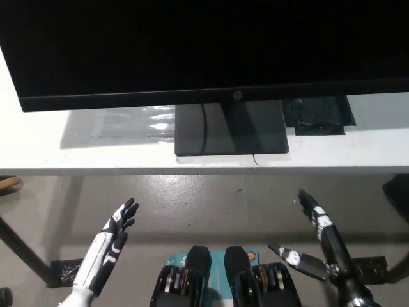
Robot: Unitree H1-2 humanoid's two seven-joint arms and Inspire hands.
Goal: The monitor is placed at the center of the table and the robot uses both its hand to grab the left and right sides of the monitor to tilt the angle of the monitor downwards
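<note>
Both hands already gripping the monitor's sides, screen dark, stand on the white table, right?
Not gripping. The head view shows the left hand and right hand open, below the table edge, apart from the monitor. Screen dark, stand on the white table.

The monitor (204,48) fills the picture from ten to two o'clock, its stand base (231,130) resting on the white counter (77,150). The white left hand (115,233) at seven o'clock and black right hand (316,240) at five hover below the counter edge, fingers spread, holding nothing
</note>
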